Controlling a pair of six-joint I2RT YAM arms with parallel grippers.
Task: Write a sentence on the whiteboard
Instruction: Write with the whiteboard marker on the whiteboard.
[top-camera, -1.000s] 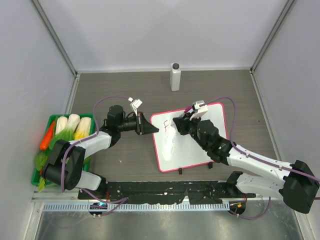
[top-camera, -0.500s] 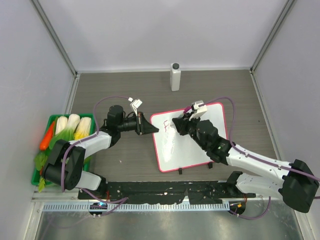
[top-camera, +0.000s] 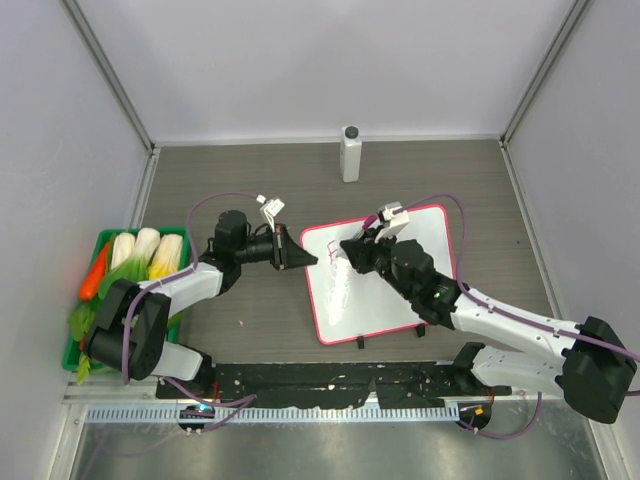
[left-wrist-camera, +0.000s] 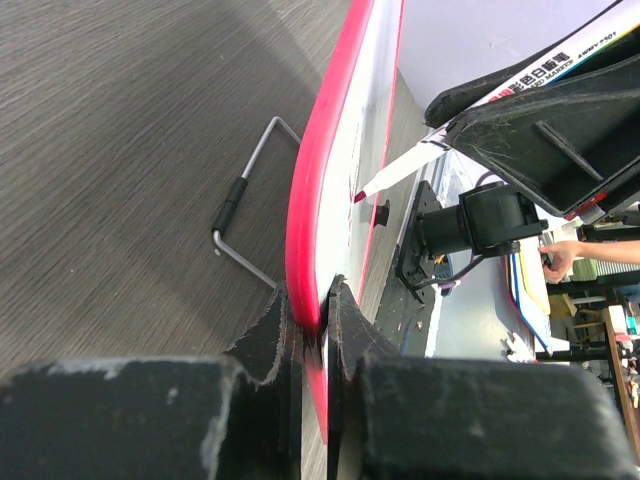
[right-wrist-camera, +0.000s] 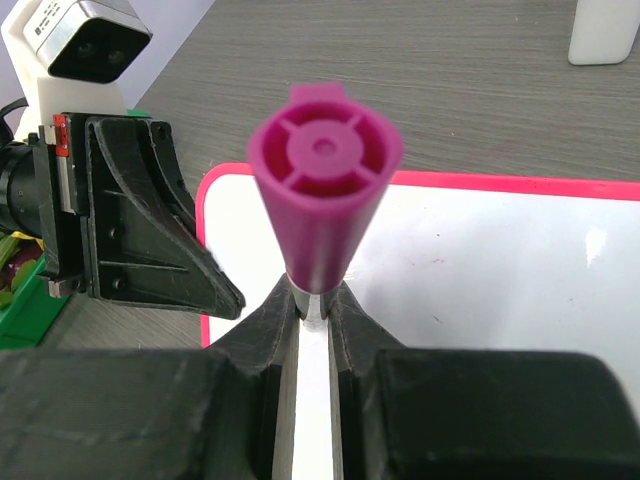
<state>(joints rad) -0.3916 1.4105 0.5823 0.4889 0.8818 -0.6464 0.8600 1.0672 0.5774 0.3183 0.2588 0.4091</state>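
Pink-red framing runs round the whiteboard (top-camera: 385, 290), which stands propped at a slant on the dark wood-grain desk (top-camera: 230, 180) a little right of centre. It is skewed against the desk's edges, and its two black clip feet (top-camera: 360, 342) sit on the side nearest the arm bases.

The left tool (left-wrist-camera: 312, 305) is pressed together on that frame. In the left wrist view its two black fingers (left-wrist-camera: 270, 335) sandwich the red rim, which is seen edge-on. The top view places this grip on the board's left edge, toward the far end. A bent wire foot with a black sleeve (left-wrist-camera: 240, 205) sticks out from the frame over the desk beside it.

The right tool (right-wrist-camera: 313, 300) pinches a marker (right-wrist-camera: 325, 165). The marker's magenta butt end points up at the wrist camera, and the fingers meet on the barrel just below it. From the left wrist view the white barrel slants down toward the board's face. Its red tip is at the surface or just off it; which one cannot be told. In the top view this tool sits over the board's upper left part, near the left tool.

A white bottle (top-camera: 350, 155) with a dark cap stands upright at the desk's far edge, well apart from the board. At the left edge a green tray (top-camera: 72, 352) holds vegetables, among them a carrot (top-camera: 93, 272) and pale cabbages (top-camera: 148, 252).
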